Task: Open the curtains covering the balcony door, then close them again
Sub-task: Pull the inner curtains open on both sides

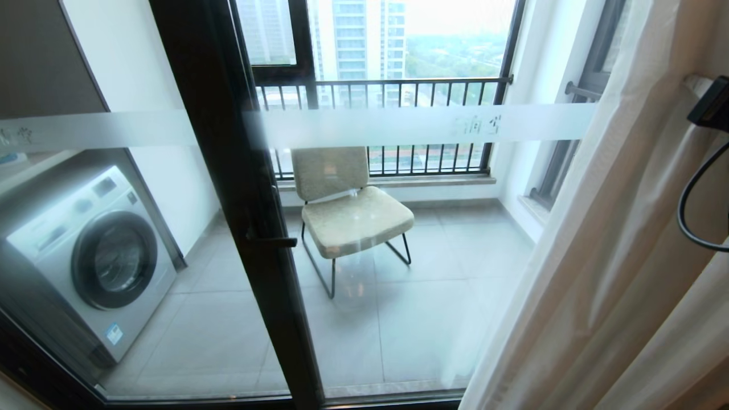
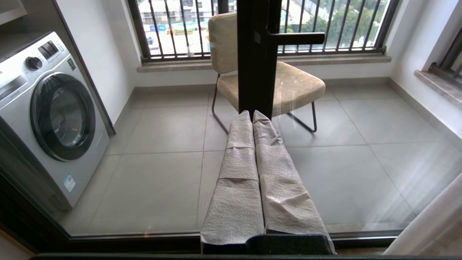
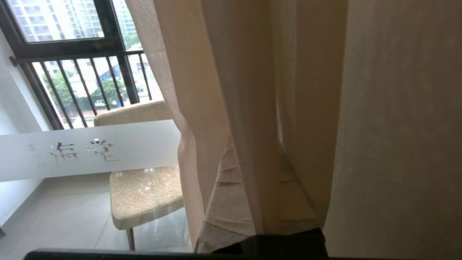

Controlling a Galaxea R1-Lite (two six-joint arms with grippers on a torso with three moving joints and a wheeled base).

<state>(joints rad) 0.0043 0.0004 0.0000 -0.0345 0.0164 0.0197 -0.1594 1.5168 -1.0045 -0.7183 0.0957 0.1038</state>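
right gripper (image 3: 252, 159) among curtains (image 3: 361, 108), in wrist and head views

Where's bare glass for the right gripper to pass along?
Bare glass runs between the door's black frame post and the curtains. Crowded at the right: right gripper is shut among curtain folds.

One chair (image 1: 348, 205), one washing machine (image 1: 91, 262), two frosted bands (image 1: 421, 126), one door handle (image 1: 273, 241).
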